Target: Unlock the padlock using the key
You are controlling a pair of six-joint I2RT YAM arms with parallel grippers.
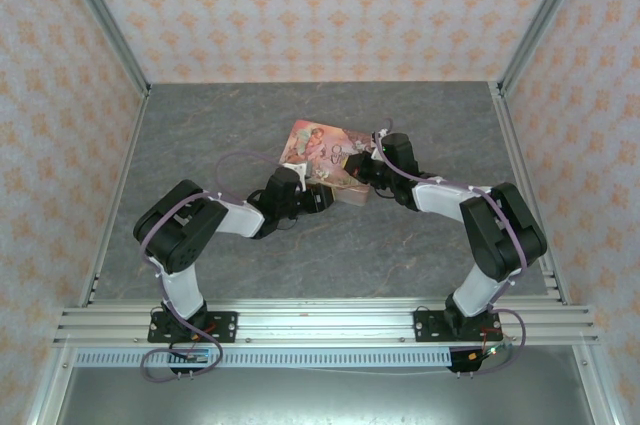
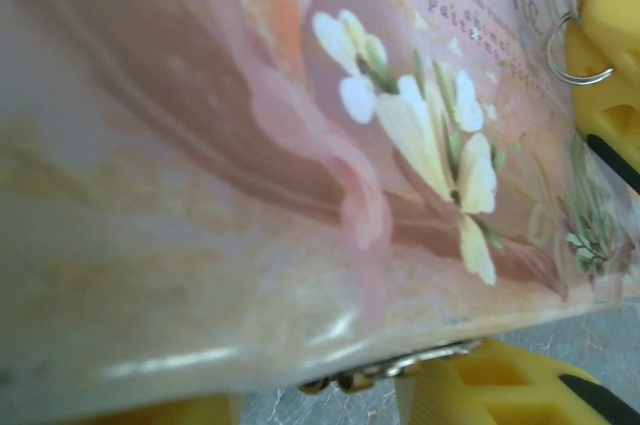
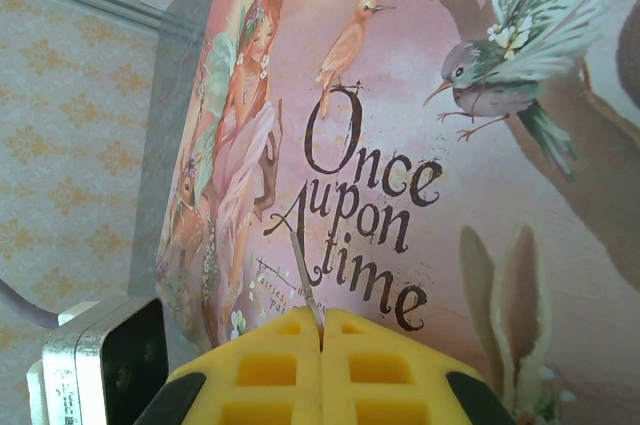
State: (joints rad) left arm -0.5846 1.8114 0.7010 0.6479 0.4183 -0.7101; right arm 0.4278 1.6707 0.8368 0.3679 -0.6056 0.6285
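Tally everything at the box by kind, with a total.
Box: 1
Key: 1
Ring: 1
Grippers: 2, left gripper and right gripper
Total: 5

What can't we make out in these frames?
Padlock: top view, both arms crowd the box front; too small.
Left end effector grip: left wrist, fingers cut by bottom edge, box close and blurred.
Key: right wrist, mostly buried between the shut right end effector fingers.
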